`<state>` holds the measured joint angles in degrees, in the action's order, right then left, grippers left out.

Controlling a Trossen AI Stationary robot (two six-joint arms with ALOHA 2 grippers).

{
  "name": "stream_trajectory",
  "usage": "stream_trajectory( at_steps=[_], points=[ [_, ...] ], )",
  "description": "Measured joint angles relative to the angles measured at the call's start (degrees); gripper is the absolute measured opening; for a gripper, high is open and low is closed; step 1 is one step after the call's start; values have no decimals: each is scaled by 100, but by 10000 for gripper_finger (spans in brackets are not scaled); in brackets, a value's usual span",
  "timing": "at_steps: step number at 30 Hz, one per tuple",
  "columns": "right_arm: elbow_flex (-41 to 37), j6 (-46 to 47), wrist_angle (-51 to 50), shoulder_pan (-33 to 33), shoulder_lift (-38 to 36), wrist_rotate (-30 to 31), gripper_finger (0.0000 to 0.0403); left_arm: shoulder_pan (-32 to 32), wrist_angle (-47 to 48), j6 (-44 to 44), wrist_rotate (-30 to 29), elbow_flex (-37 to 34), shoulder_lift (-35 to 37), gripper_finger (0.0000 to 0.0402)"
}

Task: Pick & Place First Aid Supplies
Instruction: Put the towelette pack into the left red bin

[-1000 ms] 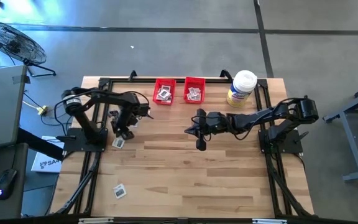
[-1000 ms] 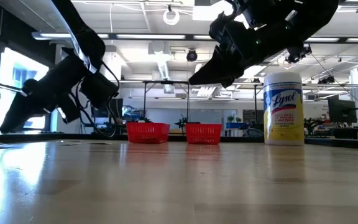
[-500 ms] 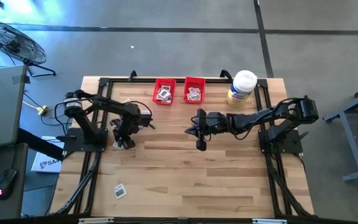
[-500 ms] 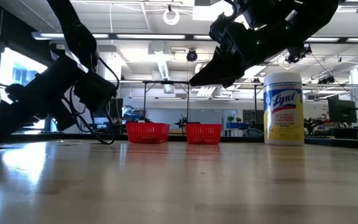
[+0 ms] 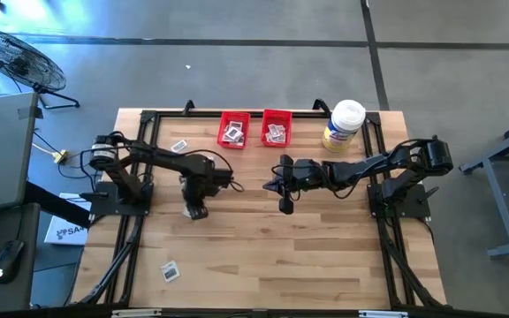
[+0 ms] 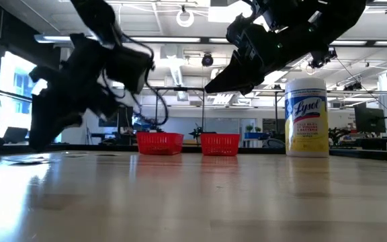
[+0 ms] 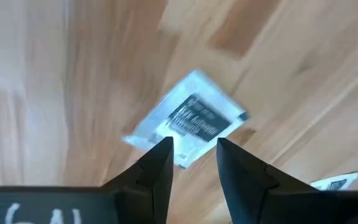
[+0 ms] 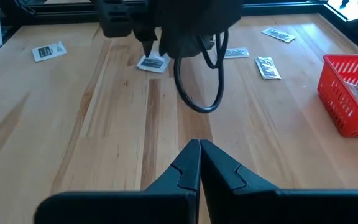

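Fingers of the left gripper (image 7: 191,146) are standing a narrow gap apart, tips above a white packet (image 7: 188,118) with dark print; the packet is lying on the wood. In the high view the left gripper (image 5: 195,208) is sitting over the left-centre of the table (image 5: 307,256), arm reaching in from the left edge.

Right gripper (image 8: 199,149) fingers are pressing together, holding nothing; it is hovering above the table's middle (image 5: 285,205), clear of the surface.

Other packets are lying loose: one near the front left (image 5: 170,271), one toward the back left (image 5: 179,146), and two more visible from the right wrist (image 8: 48,51) (image 8: 267,67) (image 8: 278,35). One of these (image 7: 334,182) is lying flat just beside the one under the left gripper.

Two red bins (image 5: 233,129) (image 5: 277,128) are sitting side by side at the back edge, each containing packets. A white-lidded wipes jar (image 5: 344,125) is standing upright to their right.
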<state>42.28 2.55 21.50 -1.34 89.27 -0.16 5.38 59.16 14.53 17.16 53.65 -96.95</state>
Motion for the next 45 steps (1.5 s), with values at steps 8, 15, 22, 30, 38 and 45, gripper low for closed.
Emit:
stream_trajectory(
  at_steps=[8,15,22,30,38,45],
  points=[
    [0,0,-5,-2,0,0,2,-337,585,-1991,-1525,608,35,120],
    [-2,-1,-137,-2,0,0,2,-362,425,-3391,-1323,37,35,120],
    [-2,-1,-160,-15,0,13,3,-365,216,-3231,-1215,-42,35,120],
    [-2,-1,-160,-15,0,85,2,-365,-84,-3531,-1280,-77,35,120],
    [-2,-1,-160,-15,0,85,2,-365,-317,-3590,-1192,-318,52,119],
    [-2,-1,-160,-15,0,85,2,-363,-580,-3828,-1331,-528,59,60]
  ],
)
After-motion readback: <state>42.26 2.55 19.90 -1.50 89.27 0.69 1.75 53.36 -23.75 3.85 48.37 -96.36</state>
